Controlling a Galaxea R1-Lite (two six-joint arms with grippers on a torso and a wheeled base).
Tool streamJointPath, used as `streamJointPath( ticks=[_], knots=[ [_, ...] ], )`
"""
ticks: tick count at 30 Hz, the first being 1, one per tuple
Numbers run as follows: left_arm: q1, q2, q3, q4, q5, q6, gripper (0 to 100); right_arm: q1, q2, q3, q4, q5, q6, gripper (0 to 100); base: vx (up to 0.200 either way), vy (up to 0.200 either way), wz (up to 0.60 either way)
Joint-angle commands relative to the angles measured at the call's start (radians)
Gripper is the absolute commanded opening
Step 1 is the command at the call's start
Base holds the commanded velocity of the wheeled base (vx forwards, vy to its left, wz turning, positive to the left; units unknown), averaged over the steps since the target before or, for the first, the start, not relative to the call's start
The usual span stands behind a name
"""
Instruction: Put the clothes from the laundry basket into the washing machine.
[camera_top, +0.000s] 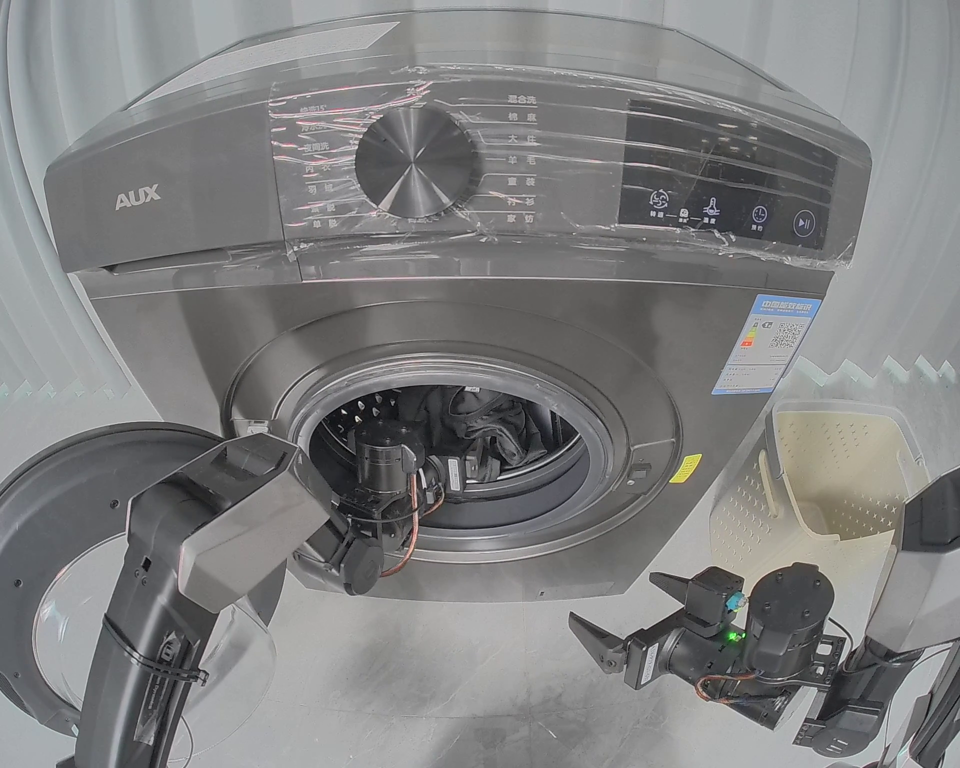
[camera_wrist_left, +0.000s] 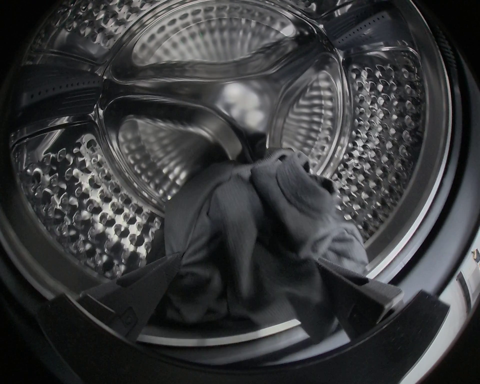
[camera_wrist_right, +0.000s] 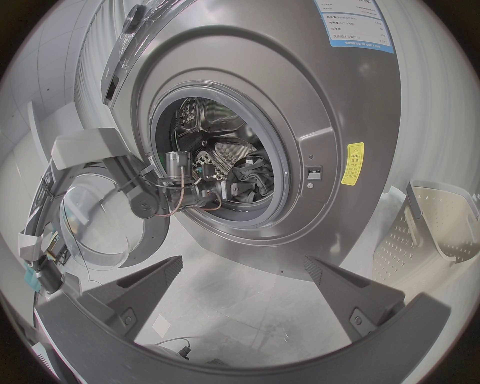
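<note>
Left gripper (camera_wrist_left: 248, 260) sat inside the washing machine (camera_top: 480, 330) drum (camera_wrist_left: 200, 50), jaws wide, with the dark garment (camera_wrist_left: 260, 210) bunched between them. Best to back straight out without snagging cloth. Right gripper (camera_top: 615, 605), wide and empty, hung low near the laundry basket (camera_top: 830, 470).

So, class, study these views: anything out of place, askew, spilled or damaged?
Only the crinkled plastic film over the control panel of the washing machine. The dark clothes lie inside the drum; nothing looks spilled or damaged.
</note>
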Motion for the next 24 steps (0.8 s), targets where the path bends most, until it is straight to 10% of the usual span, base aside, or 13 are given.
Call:
streamJointPath(
  ticks=[1, 24],
  knots=[
    [-0.015, -0.171, 0.222, 0.004, -0.007, 0.008, 100, 0.002, 0.005, 0.001, 0.0, 0.0, 0.0, 100, 0.0, 0.0, 0.0],
    [-0.109, -0.262, 0.409, -0.048, -0.017, 0.021, 100, 0.003, 0.015, 0.001, -0.002, 0.0, 0.007, 100, 0.0, 0.0, 0.0]
  ],
)
